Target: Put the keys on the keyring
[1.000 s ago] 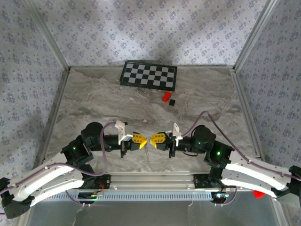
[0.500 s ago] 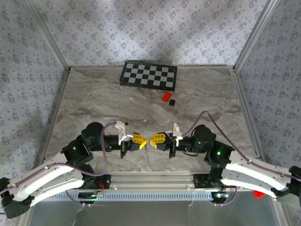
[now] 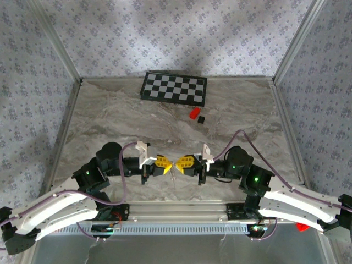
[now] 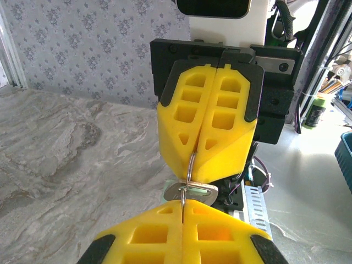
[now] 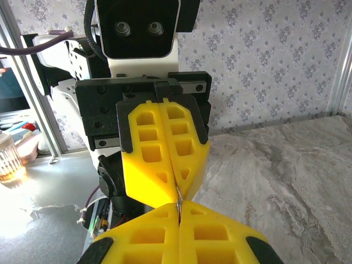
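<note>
No legible text or markings

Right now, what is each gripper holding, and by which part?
Right gripper pinches the keyring by its wire loop. Left gripper is shut on something thin just under the key; ring or key, I cannot tell.

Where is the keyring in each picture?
Top external: keyring, barely visible, low centre where the yellow fingers face tip to tip.
Left wrist: centre, thin loop above the key.
Right wrist: lower centre, sliver between the fingers.
Shared landmark: the facing yellow fingers.
</note>
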### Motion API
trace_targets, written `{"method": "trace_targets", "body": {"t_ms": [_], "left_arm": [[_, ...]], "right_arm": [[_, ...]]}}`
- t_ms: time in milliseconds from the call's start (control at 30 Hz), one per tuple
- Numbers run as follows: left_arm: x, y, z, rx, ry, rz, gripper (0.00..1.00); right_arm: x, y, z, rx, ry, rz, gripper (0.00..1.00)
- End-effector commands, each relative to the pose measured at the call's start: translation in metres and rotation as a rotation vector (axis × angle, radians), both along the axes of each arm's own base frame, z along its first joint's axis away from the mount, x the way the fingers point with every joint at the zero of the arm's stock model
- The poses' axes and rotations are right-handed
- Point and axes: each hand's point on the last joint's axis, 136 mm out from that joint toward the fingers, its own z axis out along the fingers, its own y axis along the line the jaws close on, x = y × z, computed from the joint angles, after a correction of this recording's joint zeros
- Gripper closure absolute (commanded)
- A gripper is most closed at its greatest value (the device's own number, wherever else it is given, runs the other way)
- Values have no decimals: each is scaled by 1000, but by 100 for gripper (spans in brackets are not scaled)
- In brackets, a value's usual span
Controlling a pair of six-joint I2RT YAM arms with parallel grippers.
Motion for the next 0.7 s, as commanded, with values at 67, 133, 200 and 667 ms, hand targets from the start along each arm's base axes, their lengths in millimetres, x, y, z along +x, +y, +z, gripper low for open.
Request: {"method": "trace_targets", "body": {"t_ms": [67, 133, 200, 667], "left_arm": [[-6, 2, 29, -66, -59, -17, 100], [-6, 2, 28, -65, -59, -17, 100], [-7, 3, 28, -64, -60, -18, 100], [-7, 3, 26, -59, -59, -18, 100]], "right_arm": [[1, -1, 3, 19, 7, -3, 100], [1, -2, 3, 21, 5, -10, 100], [2, -3, 3, 22, 4, -12, 100], [-1, -8, 5, 34, -7, -11, 100]]}}
